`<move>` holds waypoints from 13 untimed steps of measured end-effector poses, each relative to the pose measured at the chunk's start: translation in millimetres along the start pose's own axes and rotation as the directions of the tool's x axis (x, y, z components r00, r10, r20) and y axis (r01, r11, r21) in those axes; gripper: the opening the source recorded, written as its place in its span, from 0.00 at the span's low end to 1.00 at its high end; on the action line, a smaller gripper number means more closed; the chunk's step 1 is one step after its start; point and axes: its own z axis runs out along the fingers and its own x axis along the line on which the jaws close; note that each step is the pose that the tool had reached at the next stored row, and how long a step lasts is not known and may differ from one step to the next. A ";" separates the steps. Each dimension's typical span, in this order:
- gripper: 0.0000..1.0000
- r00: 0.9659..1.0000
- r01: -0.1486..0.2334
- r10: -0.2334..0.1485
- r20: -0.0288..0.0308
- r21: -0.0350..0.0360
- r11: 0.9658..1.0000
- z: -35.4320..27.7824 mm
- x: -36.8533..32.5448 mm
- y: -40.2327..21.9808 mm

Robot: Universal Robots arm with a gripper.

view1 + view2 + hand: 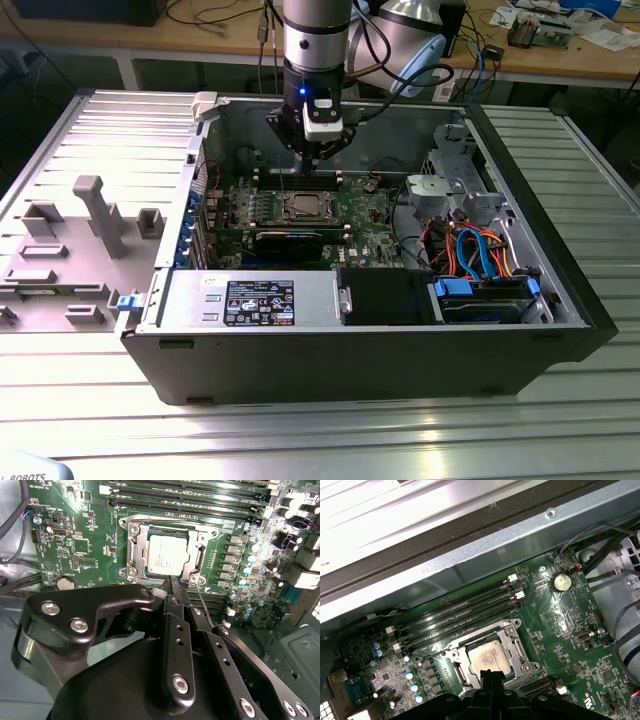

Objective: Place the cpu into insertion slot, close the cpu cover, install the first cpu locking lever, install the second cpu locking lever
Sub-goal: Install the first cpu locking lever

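Note:
The cpu [167,555] lies flat in the insertion slot [305,207] on the green board, its silvery top showing through the square cut-out of the cpu cover [134,542], which lies down around it. In the first wrist view the cpu [490,657] sits inside the cover's metal frame [519,647]. My gripper [179,582] hangs just above one edge of the socket, fingers together with nothing between them. A thin metal lever rod [201,599] runs up beside the fingers from the socket's corner. In the exterior view the gripper [316,158] hovers over the memory slots, just behind the socket.
Several long black memory slots [465,610] run beside the socket. A long black card [290,242] stands in front of it. The case wall [485,555] rises close behind the board. Drive bays and orange and blue cables [480,255] fill the exterior view's right.

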 end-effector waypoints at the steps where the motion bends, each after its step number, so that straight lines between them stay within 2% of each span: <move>1: 0.11 1.000 0.000 0.000 0.000 0.000 1.000 0.0 0.0 0.0; 9: 0.11 1.000 0.002 -0.002 0.000 0.000 1.000 0.1 0.0 0.0; 13: 0.11 0.998 0.067 -0.067 -0.001 0.000 0.998 0.8 0.5 -0.3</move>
